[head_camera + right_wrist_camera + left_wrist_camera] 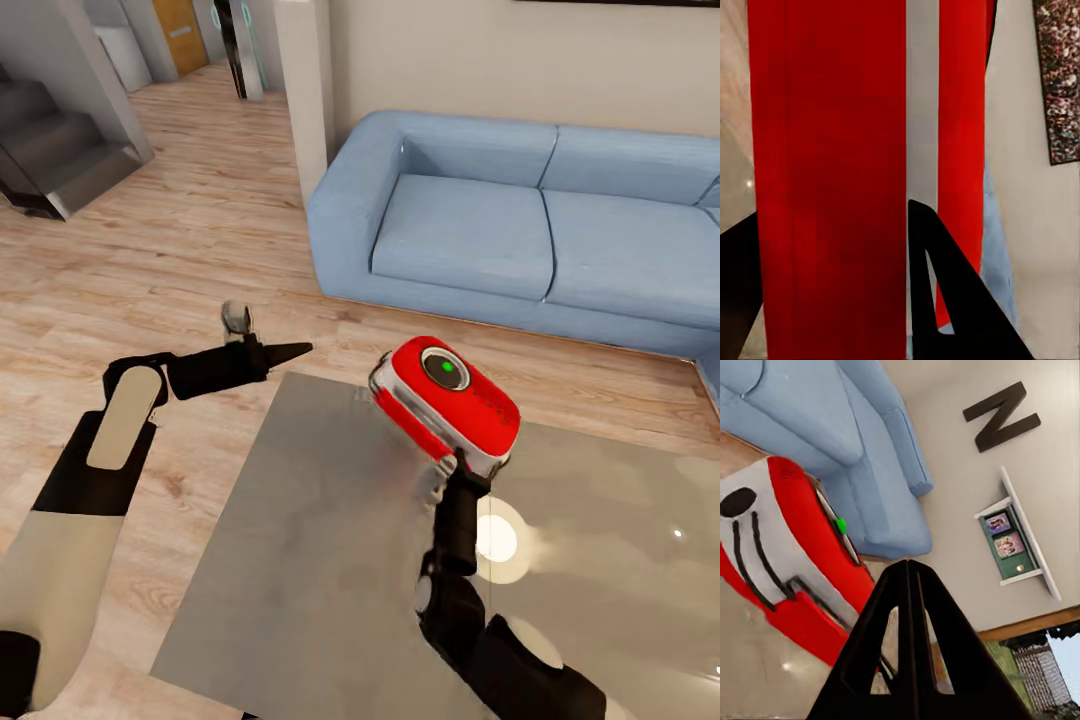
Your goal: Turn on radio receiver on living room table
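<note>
One green light glows on the radio receiver [447, 404], which suggests it is already switched on, so little seems left. The right gripper [458, 462] grasps its lower end and holds it tilted above the table [300, 560], near the far edge. The left gripper [290, 351], fingers pressed together, hovers beside the table's far left corner

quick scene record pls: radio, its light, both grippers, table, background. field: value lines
radio receiver: red with white stripes, tilted, raised off the table
indicator: green dot in the round dial
right gripper: fingers either side of the radio's lower end, shut on it
left gripper: fingers together, holding nothing, beside the table's far-left corner, pointing toward the radio
table: glossy grey top, reflecting a lamp
background: blue sofa, wood plank floor
</note>
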You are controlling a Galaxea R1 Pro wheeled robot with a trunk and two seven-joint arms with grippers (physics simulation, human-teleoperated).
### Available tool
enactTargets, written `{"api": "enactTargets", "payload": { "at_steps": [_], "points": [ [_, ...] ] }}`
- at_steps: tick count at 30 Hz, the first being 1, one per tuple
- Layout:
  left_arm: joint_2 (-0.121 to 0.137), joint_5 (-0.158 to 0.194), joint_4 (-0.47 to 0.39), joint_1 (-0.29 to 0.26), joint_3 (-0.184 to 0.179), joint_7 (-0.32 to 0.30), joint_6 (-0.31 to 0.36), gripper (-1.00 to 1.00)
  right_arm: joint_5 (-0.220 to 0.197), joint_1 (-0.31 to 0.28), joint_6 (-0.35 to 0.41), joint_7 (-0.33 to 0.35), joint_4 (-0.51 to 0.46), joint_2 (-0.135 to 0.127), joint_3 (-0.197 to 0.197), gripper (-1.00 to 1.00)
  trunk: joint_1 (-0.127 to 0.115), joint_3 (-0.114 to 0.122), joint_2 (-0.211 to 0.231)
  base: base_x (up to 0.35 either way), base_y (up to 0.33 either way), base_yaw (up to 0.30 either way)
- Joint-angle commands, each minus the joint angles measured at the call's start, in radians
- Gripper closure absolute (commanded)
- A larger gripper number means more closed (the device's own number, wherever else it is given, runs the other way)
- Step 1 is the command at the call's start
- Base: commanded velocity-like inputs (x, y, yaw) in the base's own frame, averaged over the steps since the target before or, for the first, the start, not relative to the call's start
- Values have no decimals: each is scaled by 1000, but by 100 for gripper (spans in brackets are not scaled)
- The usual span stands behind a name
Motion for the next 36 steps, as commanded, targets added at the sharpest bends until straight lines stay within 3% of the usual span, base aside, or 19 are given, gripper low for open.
{"api": "enactTargets", "payload": {
  "at_steps": [1,3,8,10,12,13,15,16,17,18,19,21,24,25,28,30,32,34,36],
  "points": [
    [6,1,2,0,-2,0,0,100,32,0,18,38,-31,1,-29,100,0,0,0,0,0,0],
    [27,3,10,0,-22,0,0,100,85,1,55,156,-95,8,-121,100,0,0,0,0,0,0],
    [48,3,36,0,-90,1,0,100,139,-42,101,287,-131,15,-223,100,0,0,0,0,0,0],
    [50,1,60,0,-129,2,0,100,147,-100,139,350,-139,17,-283,100,0,0,0,0,0,0],
    [47,-6,101,0,-157,18,0,100,149,-191,190,493,-142,18,-384,100,0,0,0,0,0,0],
    [46,-7,110,0,-161,26,0,100,148,-212,202,533,-143,18,-409,100,0,0,0,0,0,0],
    [44,-9,140,0,-171,81,0,100,146,-297,207,727,-141,16,-531,100,0,0,0,0,0,0],
    [43,-10,146,0,-174,98,0,100,146,-320,207,783,-141,14,-564,100,0,0,0,0,0,0],
    [40,-10,156,0,-181,131,0,100,145,-366,207,900,-139,11,-627,100,0,0,0,0,0,0],
    [37,-10,160,0,-185,148,0,100,144,-389,207,960,-137,9,-656,100,0,0,0,0,0,0],
    [30,-11,165,0,-194,176,0,100,146,-433,207,1076,-133,5,-705,100,0,0,0,0,0,0],
    [13,-12,171,0,-209,215,0,100,148,-502,207,1264,-112,-6,-760,100,0,0,0,0,0,0],
    [0,-19,173,0,-215,245,0,100,138,-539,207,1386,-86,-46,-785,100,0,0,0,0,0,0],
    [-2,-21,173,0,-215,251,0,100,129,-543,207,1398,-83,-53,-786,100,0,0,0,0,0,0],
    [-6,-33,174,0,-216,289,-4,100,45,-552,207,1432,-68,-83,-779,100,0,0,0,0,0,0],
    [-8,-40,170,0,-216,320,-5,100,-44,-555,207,1442,-32,-112,-767,100,0,0,0,0,0,0],
    [-11,-43,168,0,-217,335,-5,100,-87,-556,207,1444,-8,-131,-761,100,0,0,0,0,0,0],
    [-25,-45,167,0,-225,359,-6,100,-167,-557,207,1446,34,-169,-741,100,0,0,0,0,0,0],
    [-40,-46,169,0,-240,373,-7,100,-211,-558,207,1447,49,-190,-713,100,0,0,0,0,0,0]
  ]
}}
